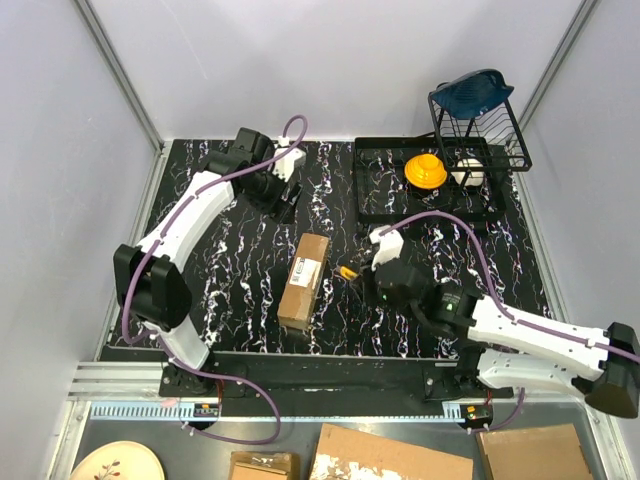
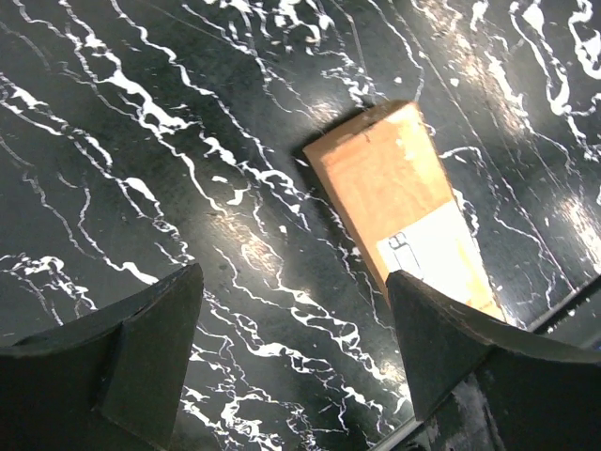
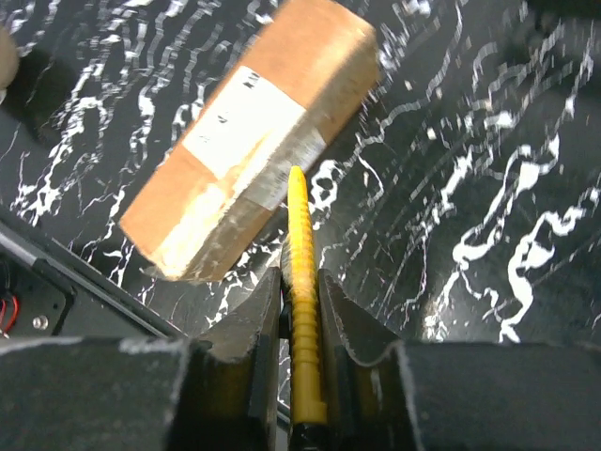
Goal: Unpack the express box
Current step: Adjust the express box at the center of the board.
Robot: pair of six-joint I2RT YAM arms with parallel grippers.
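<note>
The cut is being prepared: the knife [image 3: 300,282] is gripped in the right jaws, the left jaws stand open, and the box [image 1: 304,279] should be slit next.

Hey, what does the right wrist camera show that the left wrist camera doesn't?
Only the right wrist view: the right gripper shut on a yellow utility knife. Only the left wrist view: the left gripper open, holding nothing. Both: the express box with its white label, lying on the black marbled table.
</note>
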